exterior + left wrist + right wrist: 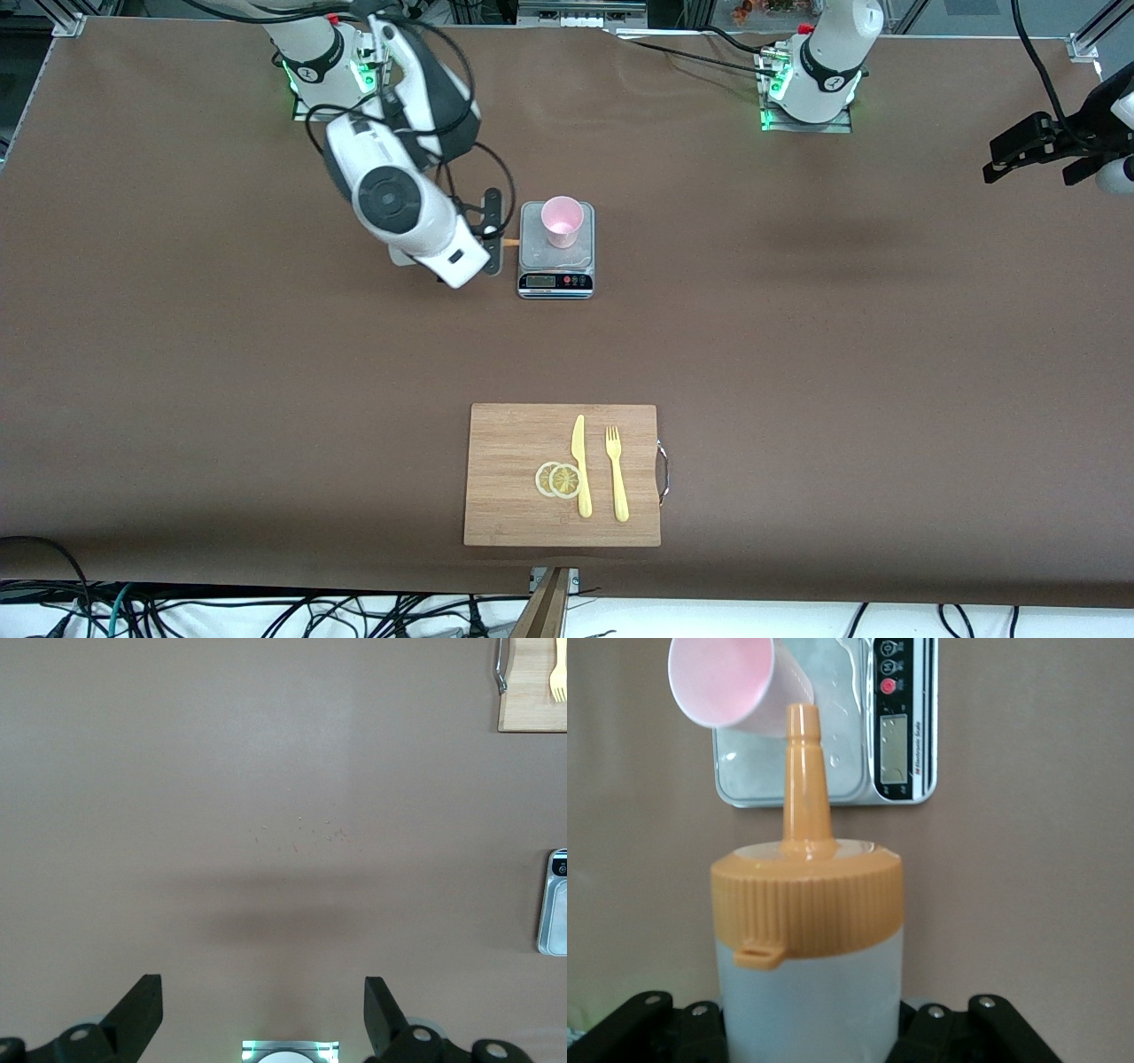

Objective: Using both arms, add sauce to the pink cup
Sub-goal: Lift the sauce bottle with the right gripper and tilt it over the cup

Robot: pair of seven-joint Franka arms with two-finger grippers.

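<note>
Where brown matting point(797, 354) covers the table, a scale point(555, 266) sits.

Scale and cup far from the front camera, cutting board near it

The small pale pink plastic cup point(563, 221) stands on the silver digital scale point(555, 264); a rectangular wooden cutting board point(514, 474), nearer the camera, carries two lemon slices point(558, 479), a yellow plastic knife point(581, 465) and a yellow plastic fork point(617, 474) side by side

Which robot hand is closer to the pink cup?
The right gripper: it holds the sauce bottle beside the pink cup on the scale. The left gripper waits open at the table's edge.
</note>
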